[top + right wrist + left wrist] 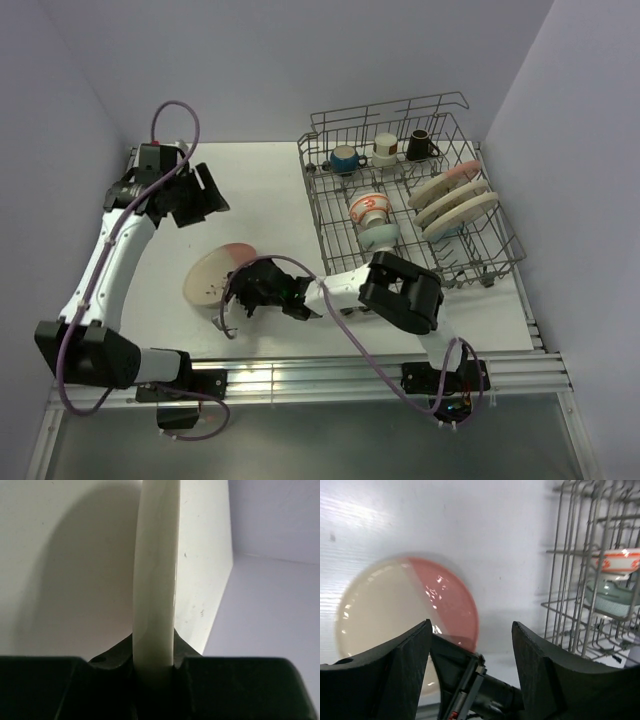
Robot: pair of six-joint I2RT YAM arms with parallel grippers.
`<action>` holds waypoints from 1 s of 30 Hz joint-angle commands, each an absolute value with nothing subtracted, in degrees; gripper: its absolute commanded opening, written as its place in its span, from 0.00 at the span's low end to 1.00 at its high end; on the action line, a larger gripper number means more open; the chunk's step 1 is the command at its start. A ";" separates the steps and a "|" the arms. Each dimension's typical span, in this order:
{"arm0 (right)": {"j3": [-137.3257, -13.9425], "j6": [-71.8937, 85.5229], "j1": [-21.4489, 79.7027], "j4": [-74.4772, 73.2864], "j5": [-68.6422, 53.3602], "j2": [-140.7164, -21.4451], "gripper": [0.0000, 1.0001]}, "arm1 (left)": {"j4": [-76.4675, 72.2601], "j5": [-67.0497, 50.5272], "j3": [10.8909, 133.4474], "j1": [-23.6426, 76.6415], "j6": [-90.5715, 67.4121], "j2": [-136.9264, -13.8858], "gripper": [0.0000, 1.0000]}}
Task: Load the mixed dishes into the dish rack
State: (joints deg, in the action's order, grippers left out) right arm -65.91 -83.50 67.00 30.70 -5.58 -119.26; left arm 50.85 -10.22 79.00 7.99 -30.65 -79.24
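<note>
A cream and pink plate (pixel 213 272) lies left of the table's middle, its right edge lifted. My right gripper (pixel 246 287) is shut on its rim; the right wrist view shows the cream rim (pixel 154 590) edge-on between the jaws. The plate also shows in the left wrist view (pixel 405 605). My left gripper (pixel 205 192) is open and empty, high over the table's back left. The grey wire dish rack (pixel 490 265) at the right holds three plates (pixel 452 203) on edge, an orange-red bowl (pixel 368 207), a pale teal bowl (pixel 380 234) and mugs (pixel 345 158) at the back.
A white mug (pixel 384 149) and a dark mug (pixel 419 146) stand in the rack's back row. The rack's left wall (pixel 580 580) is at the right of the left wrist view. Purple walls close in left, right and back.
</note>
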 commanded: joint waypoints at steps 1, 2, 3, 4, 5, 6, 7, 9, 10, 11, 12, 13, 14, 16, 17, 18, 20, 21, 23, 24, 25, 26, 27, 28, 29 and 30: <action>-68.11 -78.41 67.41 31.75 -6.94 -107.08 0.00 | 49.75 -3.35 81.30 6.95 -29.01 -72.96 0.71; -69.68 -75.96 67.41 29.55 -7.38 -105.66 0.00 | 48.96 -0.64 80.86 6.94 -28.31 -69.82 0.71; -70.74 -74.81 67.33 24.05 -8.34 -103.03 0.00 | 46.95 0.08 79.29 6.86 -28.39 -68.13 0.71; -72.32 -73.58 67.24 20.60 -8.87 -101.96 0.00 | 45.98 2.96 78.15 6.77 -28.74 -66.03 0.71; -76.16 -70.52 66.98 16.91 -9.49 -101.00 0.00 | 44.57 4.99 76.83 6.77 -28.83 -61.74 0.71; -78.20 -68.75 66.80 9.31 -10.10 -100.12 0.00 | 43.17 5.71 75.16 6.68 -28.74 -59.61 0.71; -80.66 -67.25 66.54 5.49 -11.93 -98.89 0.00 | 40.02 6.41 71.84 6.68 -28.74 -57.24 0.71; -86.29 -63.20 65.48 -3.46 -13.53 -97.04 0.00 | 37.02 8.16 66.83 6.68 -29.27 -50.30 0.72; -89.61 -62.50 65.04 -6.39 -15.28 -96.51 0.00 | 34.30 8.78 65.14 6.68 -29.35 -47.84 0.74; -91.30 -62.06 64.43 -9.81 -16.60 -95.81 0.00 | 33.06 9.49 63.82 6.68 -29.36 -43.46 0.77; -92.80 -61.44 63.38 -15.24 -17.57 -95.28 0.00 | 32.09 10.71 61.29 6.68 -29.18 -41.42 0.79; -96.12 -61.09 62.76 -18.08 -18.45 -94.23 0.00 | 30.08 11.33 60.22 6.68 -28.66 -39.31 0.82; -97.89 -61.35 62.06 -21.50 -20.55 -93.78 0.00 | 29.19 12.03 59.34 6.68 -28.39 -35.72 0.84; -100.62 -61.44 59.60 -29.59 -21.70 -92.20 0.00 | 27.43 13.44 57.05 6.68 -27.08 -32.62 0.87; -103.16 -62.13 58.63 -32.06 -23.01 -91.68 0.00 | 26.20 13.97 56.61 6.68 -26.72 -30.26 0.88; -104.23 -62.83 57.67 -37.30 -23.55 -90.63 0.00 | 25.58 14.41 55.73 6.68 -26.63 -29.28 0.89; -107.65 -64.33 54.41 -41.90 -24.08 -89.83 0.00 | 24.35 14.76 54.85 6.68 -25.49 -27.08 0.90; -108.71 -65.03 53.19 -46.54 -24.52 -88.95 0.00 | 23.48 15.03 54.15 6.77 -25.40 -26.64 0.91; -111.34 -66.44 49.49 -52.61 -24.70 -87.98 0.00 | 22.59 14.77 53.27 6.68 -24.88 -26.02 0.93; -111.88 -66.79 48.18 -54.56 -24.78 -86.76 0.00 | 22.15 14.33 52.39 6.68 -24.61 -26.10 0.93; -113.10 -68.10 46.95 -56.49 -24.52 -86.14 0.00 | 22.06 13.80 51.86 6.68 -24.17 -26.28 0.93; -113.81 -69.16 44.15 -58.43 -24.35 -85.52 0.00 | 21.89 12.06 51.16 6.68 -23.65 -26.63 0.93; -114.43 -70.21 42.73 -62.62 -24.26 -84.30 0.00 | 21.62 11.00 49.59 6.68 -23.38 -26.72 0.93; -115.39 -71.88 41.50 -64.23 -22.69 -83.77 0.00 | 21.36 10.29 48.61 6.68 -22.77 -26.98 0.93; -116.10 -73.29 38.70 -66.34 -21.98 -83.32 0.00 | 21.18 9.15 47.65 6.68 -22.59 -27.07 0.93; -116.80 -74.61 37.28 -71.06 -21.54 -82.45 0.00 | 20.92 8.71 45.55 6.68 -22.24 -26.98 0.93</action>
